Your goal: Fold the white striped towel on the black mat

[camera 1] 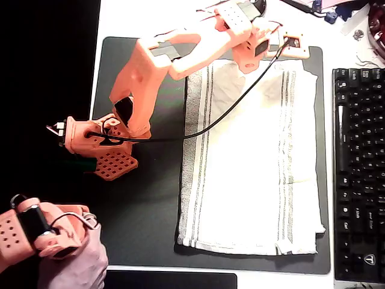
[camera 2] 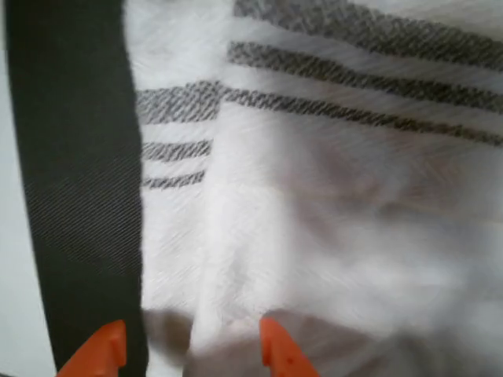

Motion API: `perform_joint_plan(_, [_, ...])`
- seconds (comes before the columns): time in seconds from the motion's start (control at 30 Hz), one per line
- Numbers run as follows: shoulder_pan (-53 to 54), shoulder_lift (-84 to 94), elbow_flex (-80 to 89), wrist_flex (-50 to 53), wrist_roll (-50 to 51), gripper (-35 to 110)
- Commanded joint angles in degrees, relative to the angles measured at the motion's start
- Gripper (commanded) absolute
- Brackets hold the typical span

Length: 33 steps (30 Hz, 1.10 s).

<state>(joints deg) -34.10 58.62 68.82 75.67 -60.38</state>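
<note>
The white terry-cloth towel with bands of thin grey stripes [camera 1: 252, 162] lies spread flat on the large dark grey-black rectangular desk mat [camera 1: 144, 205]. In the overhead view it covers the right half of the mat, and its right edge comes close to the mat's right edge. One band of stripes runs along its left side and another band runs near its right side. The lower right corner of the towel is a little rumpled, and a soft fold shows near its top edge.

The orange two-finger gripper [camera 2: 189, 349] of the orange plastic arm [camera 1: 180, 54] is at the top edge of the towel, near the far edge of the mat. In the wrist view, two orange fingertips [camera 2: 279, 349] stand apart at the bottom of the picture. The left tip is over the dark mat, just beside the towel's edge, and the right tip is over the white cloth. A raised fold of the towel's edge lies between them. The fingers are open, and I cannot tell if they already touch the cloth.

A thin black cable [camera 1: 234, 105] hangs from the arm across the towel. A black keyboard [camera 1: 359, 174] lies just beside the mat's right edge.
</note>
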Motion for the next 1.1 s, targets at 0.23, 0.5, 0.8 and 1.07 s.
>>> perform_joint_plan(0.23, [-1.7, -6.2, -3.3, -2.5, 0.2, 7])
perform_joint_plan(0.5, [-2.9, -1.8, -6.5, 2.0, 0.1, 0])
perform_joint_plan(0.8, [-2.8, 9.8, -9.1, 9.9, 0.3, 0])
perform_joint_plan(1.07, [4.1, 20.5, -9.3, 16.7, -1.5, 0])
